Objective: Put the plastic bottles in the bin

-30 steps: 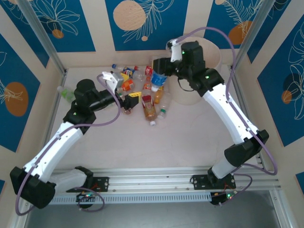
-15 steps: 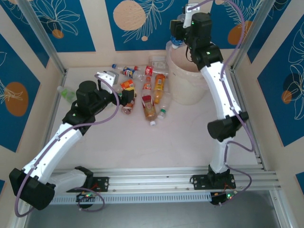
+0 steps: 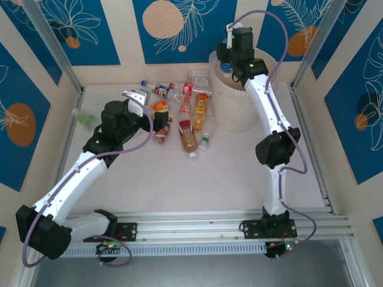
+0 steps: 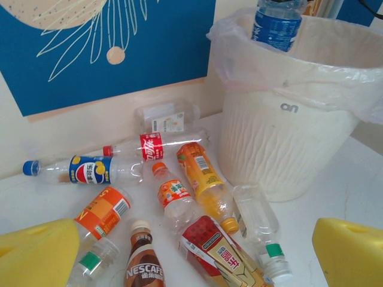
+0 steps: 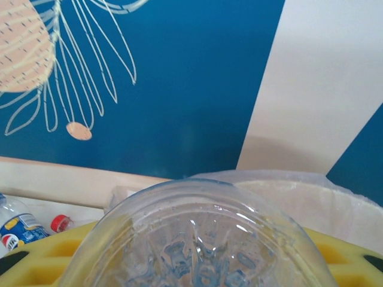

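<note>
Fingers (image 5: 42,257) of right gripper (image 3: 227,55): yellow pads clamped on either side of a clear bottle (image 5: 203,239). Its ribbed base crowds the wrist lens, hiding cap and label. Left wrist view catches a blue label, with the top cut off at the frame edge. Bottle hangs over the far-left rim of the bin (image 3: 239,113). Contact with the liner (image 4: 311,84): cannot tell.

Fingers (image 4: 36,254) of left gripper (image 3: 159,121): spread wide, nothing between them, tips alone in shot. Gripper hovers at the near-left edge of the pile (image 3: 188,122) and covers part of it from above.

Pile lies flat, just left of the bin: red, orange, blue and brown labels, several overlapping. Lone green bottle (image 3: 84,118) well apart at left, too small to read.

Table (image 3: 209,179): pale, plain. Walls (image 3: 90,30): blue panels with leaf prints between cream stripes. Metal posts (image 3: 51,48) at the far corners.
</note>
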